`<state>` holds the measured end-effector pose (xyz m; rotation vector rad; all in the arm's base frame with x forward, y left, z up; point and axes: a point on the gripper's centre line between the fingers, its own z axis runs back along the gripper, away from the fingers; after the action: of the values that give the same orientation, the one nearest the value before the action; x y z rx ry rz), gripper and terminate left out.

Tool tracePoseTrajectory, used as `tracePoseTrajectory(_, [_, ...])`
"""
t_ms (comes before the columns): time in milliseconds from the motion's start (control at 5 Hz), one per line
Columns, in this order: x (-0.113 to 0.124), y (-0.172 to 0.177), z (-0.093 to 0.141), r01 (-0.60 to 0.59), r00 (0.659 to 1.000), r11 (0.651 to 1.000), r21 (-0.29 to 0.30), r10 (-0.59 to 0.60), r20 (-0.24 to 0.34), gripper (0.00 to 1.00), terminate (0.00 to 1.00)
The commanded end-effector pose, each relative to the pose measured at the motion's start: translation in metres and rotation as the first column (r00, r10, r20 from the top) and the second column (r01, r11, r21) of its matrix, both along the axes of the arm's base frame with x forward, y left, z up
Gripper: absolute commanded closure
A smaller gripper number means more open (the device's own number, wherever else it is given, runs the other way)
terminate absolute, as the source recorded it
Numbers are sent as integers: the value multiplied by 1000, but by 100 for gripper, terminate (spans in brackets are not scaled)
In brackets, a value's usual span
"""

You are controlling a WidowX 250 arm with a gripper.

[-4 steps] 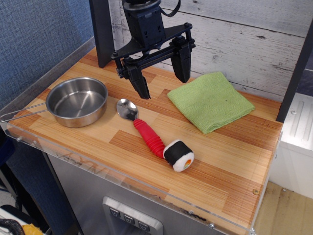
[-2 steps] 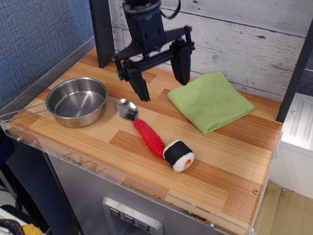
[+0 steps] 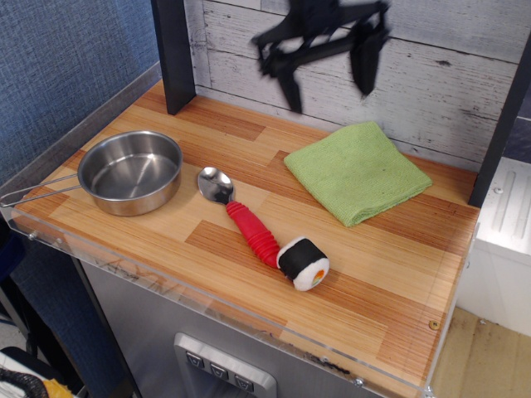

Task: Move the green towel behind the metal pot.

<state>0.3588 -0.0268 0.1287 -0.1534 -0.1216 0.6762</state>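
Note:
The green towel (image 3: 357,170) lies folded flat at the back right of the wooden table top. The metal pot (image 3: 131,171) stands empty at the left, its thin wire handle (image 3: 37,193) pointing left over the table edge. My gripper (image 3: 328,89) hangs high near the top of the view, above and behind the towel's left corner. It is blurred by motion, its two dark fingers (image 3: 365,62) are spread wide apart, and it holds nothing.
A red-handled metal spoon (image 3: 241,214) lies between pot and towel. A sushi-roll toy (image 3: 303,263) sits at the spoon handle's end. A dark post (image 3: 174,54) stands at the back left. A planked wall (image 3: 448,75) runs behind the table.
My gripper has moved a little back and to the right, staying at about the same height. It stays open. The objects have not moved.

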Motion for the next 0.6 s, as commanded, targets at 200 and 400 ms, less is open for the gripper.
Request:
tracePoseTrajectory(200, [33,-17,1,235,971,968,93,-237,18,0,0])
tracePoseTrajectory(400, [30,-20,-11,281,960,954,105,-281,-15,0,0])
